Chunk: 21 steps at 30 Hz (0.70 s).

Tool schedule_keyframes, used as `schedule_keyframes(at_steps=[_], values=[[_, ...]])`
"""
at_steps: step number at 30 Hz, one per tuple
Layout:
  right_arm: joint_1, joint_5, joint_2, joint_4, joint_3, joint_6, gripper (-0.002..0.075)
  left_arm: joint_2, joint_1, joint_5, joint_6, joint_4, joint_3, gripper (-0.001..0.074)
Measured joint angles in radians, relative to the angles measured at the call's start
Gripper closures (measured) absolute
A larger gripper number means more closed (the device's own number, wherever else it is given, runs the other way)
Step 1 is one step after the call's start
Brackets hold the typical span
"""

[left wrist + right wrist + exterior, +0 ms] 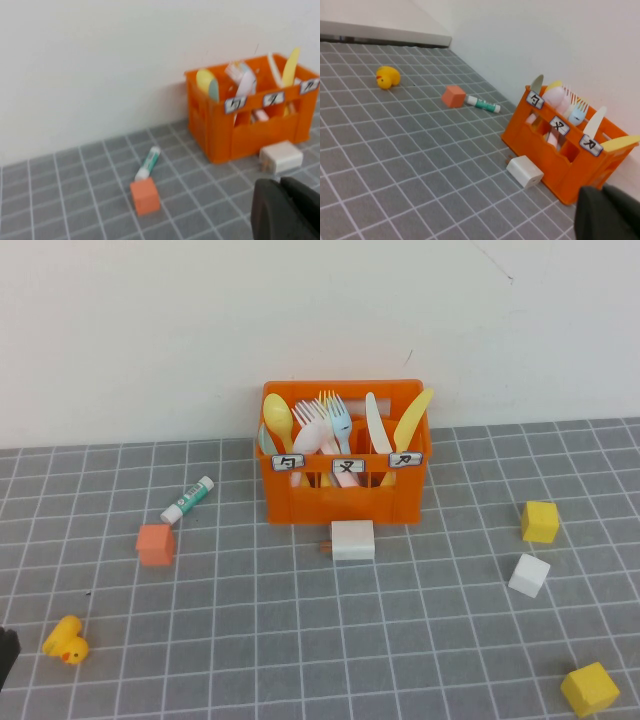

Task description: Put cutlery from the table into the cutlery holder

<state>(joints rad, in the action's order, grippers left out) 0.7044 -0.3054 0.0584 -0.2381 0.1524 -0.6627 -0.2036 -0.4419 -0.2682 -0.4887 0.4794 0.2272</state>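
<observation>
The orange cutlery holder point(345, 498) stands upright at the back of the grey gridded table point(300, 640), against the wall. The light blue fork point(341, 421) and the pale pink fork point(311, 426) stand tines up in its middle compartment. The holder also shows in the left wrist view point(260, 135) and the right wrist view point(570, 165). My left gripper point(281, 184) is shut and empty, well above the table, short of the holder on its left side. My right gripper point(603, 190) is shut and empty, well away from the holder. No fork lies on the table.
A yellow spoon point(279, 420), a white knife point(375, 422) and a yellow knife point(412, 420) stand in the holder. A white block point(352, 539) lies right in front of it. On the table are an orange cube point(155, 543), a green-white tube point(188, 499), a yellow duck point(66, 642), two yellow cubes point(539, 521) and a white cube point(528, 575).
</observation>
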Motion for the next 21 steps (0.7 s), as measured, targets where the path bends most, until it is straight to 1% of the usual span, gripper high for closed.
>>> schedule_keyframes(at_steps=[5, 17, 19, 21], values=[[0.0, -0.003, -0.002, -0.001, 0.0, 0.004, 0.0727, 0.0, 0.0, -0.044, -0.014, 0.0, 0.0, 0.0735], [0.0, -0.003, -0.002, -0.003, 0.0, 0.008, 0.0727, 0.004, 0.0, -0.057, -0.016, 0.004, 0.0, 0.0735], [0.0, -0.003, -0.002, -0.003, 0.0, 0.008, 0.0727, 0.021, 0.002, -0.078, -0.024, 0.032, 0.0, 0.0735], [0.0, -0.003, -0.002, -0.003, -0.002, 0.008, 0.0727, 0.059, 0.023, -0.126, -0.013, 0.041, 0.0, 0.0735]])
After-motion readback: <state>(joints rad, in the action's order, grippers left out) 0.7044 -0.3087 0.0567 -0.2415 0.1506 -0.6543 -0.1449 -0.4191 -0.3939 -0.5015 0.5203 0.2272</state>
